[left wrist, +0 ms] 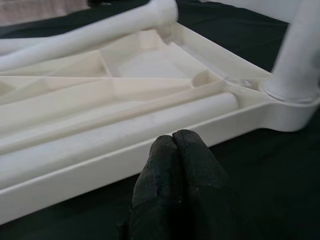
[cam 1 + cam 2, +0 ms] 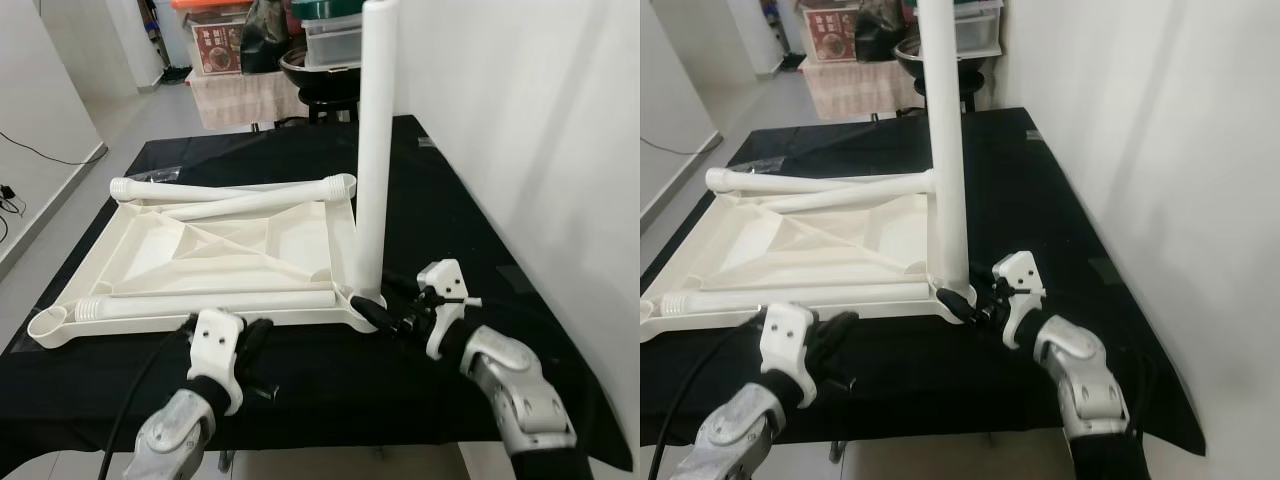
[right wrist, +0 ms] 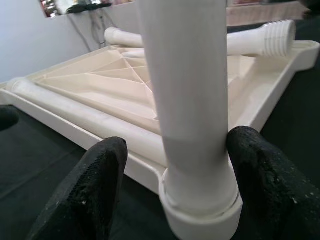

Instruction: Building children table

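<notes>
A white plastic tabletop (image 2: pixel 150 250) lies upside down on the black-covered table (image 2: pixel 470 220). One white leg (image 2: pixel 372 150) stands upright in its near right corner socket. My right gripper (image 2: pixel 375 310) is open, one finger on each side of that leg's base (image 3: pixel 200 200); one finger (image 3: pixel 260 175) touches it and the other (image 3: pixel 95 190) stands slightly off. A loose leg (image 2: pixel 210 303) lies along the near rim, and two more (image 2: pixel 230 188) lie at the far side. My left gripper (image 1: pixel 172 142) is shut on nothing, just in front of the near rim (image 1: pixel 100 170).
The near left corner socket (image 2: pixel 47 325) is open. A white wall (image 2: pixel 540 150) runs close along the table's right side. Storage boxes and a dark pot (image 2: pixel 320 70) stand behind the table. Grey floor with a cable (image 2: pixel 40 150) lies to the left.
</notes>
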Robot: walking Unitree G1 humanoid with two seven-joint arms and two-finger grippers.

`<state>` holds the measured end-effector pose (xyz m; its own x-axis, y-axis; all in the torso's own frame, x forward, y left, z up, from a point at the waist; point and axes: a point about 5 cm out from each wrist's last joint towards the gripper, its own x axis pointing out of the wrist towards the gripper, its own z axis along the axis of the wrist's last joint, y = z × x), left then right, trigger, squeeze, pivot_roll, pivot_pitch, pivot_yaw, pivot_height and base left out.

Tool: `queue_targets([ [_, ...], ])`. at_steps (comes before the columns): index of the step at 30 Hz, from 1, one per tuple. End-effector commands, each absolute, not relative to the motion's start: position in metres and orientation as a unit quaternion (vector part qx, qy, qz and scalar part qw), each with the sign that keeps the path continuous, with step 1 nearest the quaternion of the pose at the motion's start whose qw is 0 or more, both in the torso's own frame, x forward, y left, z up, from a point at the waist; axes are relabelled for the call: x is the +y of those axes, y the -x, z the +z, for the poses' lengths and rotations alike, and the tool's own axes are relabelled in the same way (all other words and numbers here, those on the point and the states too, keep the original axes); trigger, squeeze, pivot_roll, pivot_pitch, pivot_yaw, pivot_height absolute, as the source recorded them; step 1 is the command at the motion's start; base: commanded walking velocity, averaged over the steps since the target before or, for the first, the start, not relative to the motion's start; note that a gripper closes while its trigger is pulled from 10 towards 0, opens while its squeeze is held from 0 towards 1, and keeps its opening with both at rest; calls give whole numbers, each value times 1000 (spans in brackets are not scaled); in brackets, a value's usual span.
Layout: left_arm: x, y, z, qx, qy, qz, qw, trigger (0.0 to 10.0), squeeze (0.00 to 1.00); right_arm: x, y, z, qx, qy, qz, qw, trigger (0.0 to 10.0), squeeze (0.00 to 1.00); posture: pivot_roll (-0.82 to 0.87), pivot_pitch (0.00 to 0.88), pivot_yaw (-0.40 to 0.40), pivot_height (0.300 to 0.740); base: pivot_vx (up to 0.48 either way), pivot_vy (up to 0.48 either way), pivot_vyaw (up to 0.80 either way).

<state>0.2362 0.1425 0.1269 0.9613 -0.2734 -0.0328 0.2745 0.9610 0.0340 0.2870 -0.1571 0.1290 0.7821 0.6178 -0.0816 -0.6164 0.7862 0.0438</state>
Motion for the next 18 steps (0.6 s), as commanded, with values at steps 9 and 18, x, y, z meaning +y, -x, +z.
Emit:
queue_targets([
  [9, 150, -244, 124, 14, -69, -110, 991, 10000, 0, -137, -251, 125, 64, -44, 409, 909, 10000, 0, -43, 0, 48, 740, 0, 420, 0],
  [18, 147, -246, 124, 10, -72, -114, 991, 10000, 0, -127, -249, 132, 61, -19, 448, 891, 10000, 0, -47, 0, 41, 740, 0, 470, 0],
])
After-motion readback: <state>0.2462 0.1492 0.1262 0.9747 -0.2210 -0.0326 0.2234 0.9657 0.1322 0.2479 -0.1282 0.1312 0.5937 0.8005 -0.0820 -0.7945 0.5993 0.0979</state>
